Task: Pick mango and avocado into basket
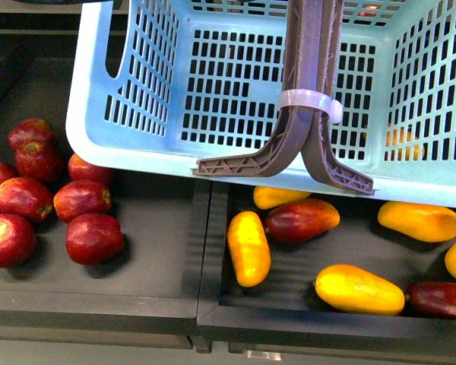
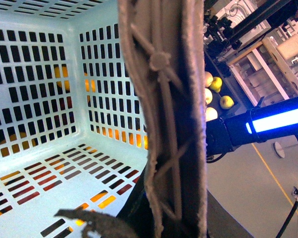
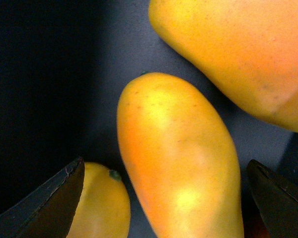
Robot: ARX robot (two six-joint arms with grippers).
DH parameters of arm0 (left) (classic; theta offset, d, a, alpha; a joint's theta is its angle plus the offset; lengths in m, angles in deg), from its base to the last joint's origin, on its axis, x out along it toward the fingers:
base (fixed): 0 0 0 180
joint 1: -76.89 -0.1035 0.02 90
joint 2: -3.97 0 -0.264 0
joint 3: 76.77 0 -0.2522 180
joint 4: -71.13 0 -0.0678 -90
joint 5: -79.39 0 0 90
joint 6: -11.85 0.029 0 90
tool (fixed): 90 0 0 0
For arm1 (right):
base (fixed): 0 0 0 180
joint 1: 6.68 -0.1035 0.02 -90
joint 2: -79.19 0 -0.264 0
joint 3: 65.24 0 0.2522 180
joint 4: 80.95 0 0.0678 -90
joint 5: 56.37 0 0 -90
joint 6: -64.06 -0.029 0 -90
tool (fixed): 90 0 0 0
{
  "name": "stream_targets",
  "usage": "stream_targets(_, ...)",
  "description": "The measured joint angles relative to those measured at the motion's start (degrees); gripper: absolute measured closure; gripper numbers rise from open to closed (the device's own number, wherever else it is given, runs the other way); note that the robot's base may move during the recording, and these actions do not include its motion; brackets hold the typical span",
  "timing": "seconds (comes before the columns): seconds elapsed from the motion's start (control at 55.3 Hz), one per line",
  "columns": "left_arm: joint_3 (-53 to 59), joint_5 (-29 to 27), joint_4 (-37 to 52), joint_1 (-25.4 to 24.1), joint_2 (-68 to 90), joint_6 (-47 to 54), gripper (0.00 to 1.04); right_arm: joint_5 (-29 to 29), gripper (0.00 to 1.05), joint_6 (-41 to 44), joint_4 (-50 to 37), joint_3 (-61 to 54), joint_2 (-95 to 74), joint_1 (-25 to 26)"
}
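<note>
right tool (image 3: 166,166): two black wedge-shaped fingers (image 3: 44,203), matte, hard-plastic look. Flat faces taper to blunt tips. One finger has a thin paler line along its edge and faint scuffs. The other is in shadow, detail unreadable.

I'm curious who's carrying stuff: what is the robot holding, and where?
The right pincer is open around a mango, holding nothing. The basket hangs by its brown handles, from the left pincer, which is closed on them.

Bright, even light — close-ups soft
</note>
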Motion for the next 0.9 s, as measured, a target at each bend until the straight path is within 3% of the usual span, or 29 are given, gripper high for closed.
stream_targets(0.307,0.0,0.0,0.0,0.0,0.0,0.0,0.98,-0.5,0.09,1.2,1.6,2.5,-4.0,0.9)
stream_targets(0.47,0.0,0.0,0.0,0.0,0.0,0.0,0.98,-1.1,0.31,2.0,1.9,2.4,-3.8,1.1)
stream_targets(0.561,0.0,0.0,0.0,0.0,0.0,0.0,0.98,-1.6,0.37,2.5,1.6,1.1,-2.4,1.6)
stream_targets(0.904,0.0,0.0,0.0,0.0,0.0,0.0,0.98,4.5,0.4,13.3,-9.0,-11.6,23.0,5.9)
